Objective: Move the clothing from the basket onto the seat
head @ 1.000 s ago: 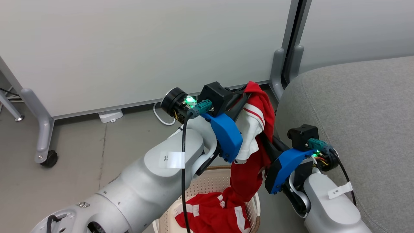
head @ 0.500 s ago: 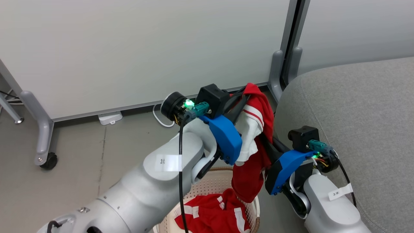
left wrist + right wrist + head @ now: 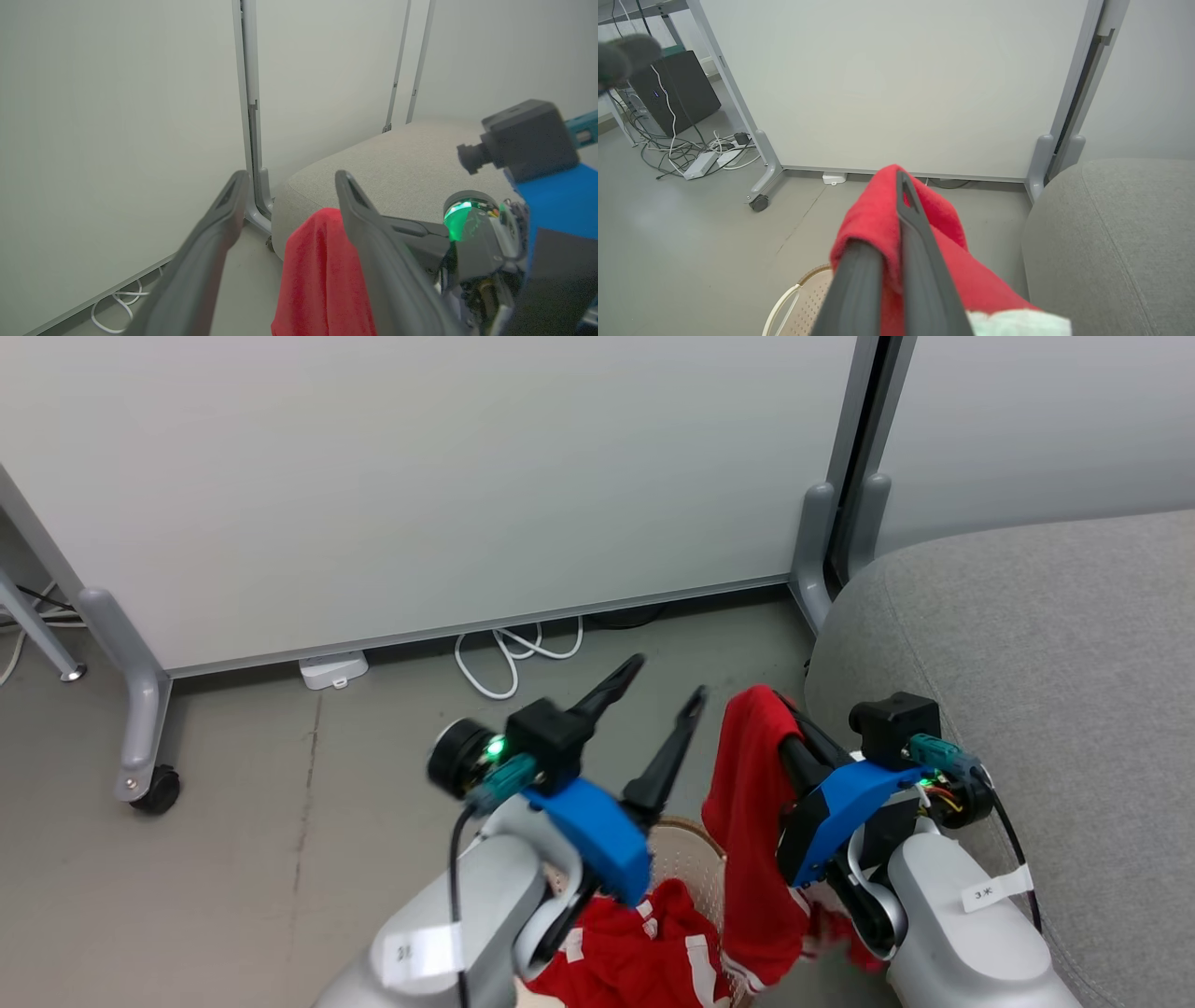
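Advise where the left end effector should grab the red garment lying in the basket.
Pinch the raised crumpled fold on top of the heaped garment, coming straight down with the open left end effector. The basket walls likely block a side approach, and a bunched ridge suits two fingers. Keep clear of the hanging garment in the right end effector.

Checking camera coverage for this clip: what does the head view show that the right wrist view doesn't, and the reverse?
Head view adds: the left gripper, fingers apart and holding nothing, and more red clothing lying in the basket. Right wrist view adds: a black box and a tangle of floor cables off to its left. Both: the right gripper shut on a red garment hanging beside the grey sofa, the basket's rim, the white partition panel and its caster.
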`<state>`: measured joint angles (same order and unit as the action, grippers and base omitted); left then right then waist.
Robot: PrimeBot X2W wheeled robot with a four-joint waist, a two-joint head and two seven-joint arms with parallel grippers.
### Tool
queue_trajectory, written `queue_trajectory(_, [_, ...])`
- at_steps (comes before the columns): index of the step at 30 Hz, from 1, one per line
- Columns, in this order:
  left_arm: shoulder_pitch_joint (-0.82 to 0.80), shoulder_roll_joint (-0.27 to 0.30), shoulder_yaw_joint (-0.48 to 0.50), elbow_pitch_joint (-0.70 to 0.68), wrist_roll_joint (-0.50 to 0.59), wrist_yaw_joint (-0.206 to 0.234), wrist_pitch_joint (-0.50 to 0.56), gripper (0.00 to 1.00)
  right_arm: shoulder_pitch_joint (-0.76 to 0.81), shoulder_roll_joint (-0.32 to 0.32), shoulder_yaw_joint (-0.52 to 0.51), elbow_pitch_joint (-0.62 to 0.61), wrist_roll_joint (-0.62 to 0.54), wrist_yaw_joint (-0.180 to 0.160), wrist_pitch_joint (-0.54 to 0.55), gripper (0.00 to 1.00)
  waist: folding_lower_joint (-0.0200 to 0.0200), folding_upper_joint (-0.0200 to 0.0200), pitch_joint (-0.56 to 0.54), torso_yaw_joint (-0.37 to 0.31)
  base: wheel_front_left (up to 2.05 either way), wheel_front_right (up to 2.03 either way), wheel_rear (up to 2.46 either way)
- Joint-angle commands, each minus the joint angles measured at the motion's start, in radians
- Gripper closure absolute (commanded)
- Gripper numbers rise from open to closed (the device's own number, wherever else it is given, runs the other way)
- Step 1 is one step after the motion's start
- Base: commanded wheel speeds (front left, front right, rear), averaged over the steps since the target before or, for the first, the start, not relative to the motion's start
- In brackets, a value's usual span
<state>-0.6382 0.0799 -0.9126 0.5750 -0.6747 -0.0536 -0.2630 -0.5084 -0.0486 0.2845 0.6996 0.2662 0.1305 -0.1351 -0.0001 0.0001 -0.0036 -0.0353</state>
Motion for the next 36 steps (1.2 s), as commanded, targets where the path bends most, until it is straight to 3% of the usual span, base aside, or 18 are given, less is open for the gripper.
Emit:
queue_trajectory(1, [0.063,0.024,0.051,-0.026,0.045,-0.007,-0.003,0.0,0.007,-0.003,-0.005,-0.01,-0.005,0.0,-0.007,1.0,0.0001,-0.0001,0.002,0.003,0.0,0.0,0.0])
queue_trajectory(4, [0.123,0.038,0.104,-0.052,0.086,-0.011,-0.003,0.0,0.012,-0.003,-0.009,-0.017,-0.007,0.0,-0.004,1.0,0.0001,-0.0001,0.004,0.006,0.0,0.0,0.0])
queue_trajectory(9, [0.28,0.064,0.282,-0.145,0.186,-0.027,-0.003,0.0,0.023,-0.003,-0.03,-0.039,-0.016,0.0,0.006,1.0,0.0001,-0.0001,0.014,0.013,0.0,0.0,0.0])
queue_trajectory(15, [0.412,0.059,0.439,-0.229,0.288,-0.036,-0.003,0.0,0.03,-0.003,-0.049,-0.068,-0.03,0.0,0.017,1.0,0.0001,-0.0001,0.026,0.018,0.0,0.0,0.0])
queue_trajectory(24, [0.511,0.023,0.562,-0.286,0.383,-0.059,-0.003,0.0,0.042,-0.003,-0.07,-0.103,-0.047,0.0,0.034,1.0,0.0001,-0.0001,0.043,0.03,0.0,0.0,0.0])
queue_trajectory(36, [0.519,-0.011,0.609,-0.263,0.431,-0.078,-0.003,0.0,0.048,-0.003,-0.064,-0.13,-0.04,0.0,0.052,1.0,0.0001,-0.0001,0.04,0.025,0.0,0.0,0.0])
